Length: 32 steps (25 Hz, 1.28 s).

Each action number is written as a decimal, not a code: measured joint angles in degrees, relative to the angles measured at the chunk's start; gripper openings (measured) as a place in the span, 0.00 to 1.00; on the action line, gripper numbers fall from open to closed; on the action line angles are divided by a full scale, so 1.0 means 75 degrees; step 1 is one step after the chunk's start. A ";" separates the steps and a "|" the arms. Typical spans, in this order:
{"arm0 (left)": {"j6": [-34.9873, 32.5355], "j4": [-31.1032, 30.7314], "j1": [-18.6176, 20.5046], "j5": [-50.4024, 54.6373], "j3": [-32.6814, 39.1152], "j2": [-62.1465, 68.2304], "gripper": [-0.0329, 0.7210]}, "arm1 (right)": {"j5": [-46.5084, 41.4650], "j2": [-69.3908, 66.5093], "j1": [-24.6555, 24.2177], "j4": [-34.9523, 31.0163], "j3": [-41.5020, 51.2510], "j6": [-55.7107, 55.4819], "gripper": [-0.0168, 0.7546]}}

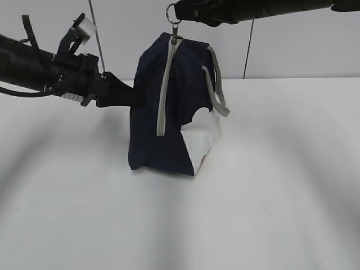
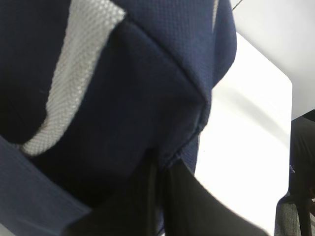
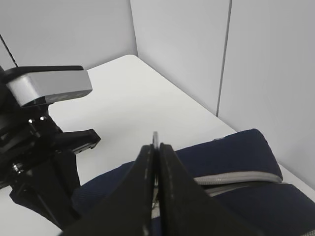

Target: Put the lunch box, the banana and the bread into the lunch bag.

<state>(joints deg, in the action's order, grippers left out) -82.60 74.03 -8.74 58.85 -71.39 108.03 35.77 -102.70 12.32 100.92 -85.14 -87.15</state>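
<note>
Surface: white table (image 1: 281,197) under plain grey wall panels; the lunch bag (image 1: 152,107) stands upright near its middle, the only task item I can see.
Lunch box, banana, bread: none in sight in any view; whether they sit inside the bag cannot be told.
Zipper: the grey zipper (image 1: 165,90) runs up the bag's near face to the top, and looks zipped shut along that run.
Right gripper: right gripper (image 3: 156,162) is above the bag's top, fingers pressed together on the ring pull (image 1: 173,14).
Left gripper: left gripper (image 1: 132,97) is at the bag's left flank; its fingers (image 2: 147,196) appear pinched on a fold of navy cloth.
Handling: soft, limp fabric, likely light; it will sag and shift when tugged, so one side wants bracing.
Best hold: the ring pull for the zipper; a seam or the grey strap (image 1: 216,84) for steadying.
</note>
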 joint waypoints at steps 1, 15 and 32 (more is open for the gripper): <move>0.0000 0.0000 0.0000 0.0000 0.0000 0.0000 0.05 | 0.0000 0.0000 0.0000 0.0020 0.0000 0.0000 0.00; 0.0000 0.0019 0.0000 0.0017 0.0000 0.0000 0.05 | -0.0573 0.0017 0.0000 0.0000 -0.0005 -0.0310 0.00; 0.0007 -0.0140 0.0000 0.0008 -0.0007 0.0000 0.05 | -0.1386 -0.1107 0.0000 -0.0336 -0.0992 -0.0345 0.00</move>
<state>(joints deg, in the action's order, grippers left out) -82.55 72.98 -8.74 58.91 -71.44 108.03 25.38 -111.00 12.32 98.40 -92.59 -89.74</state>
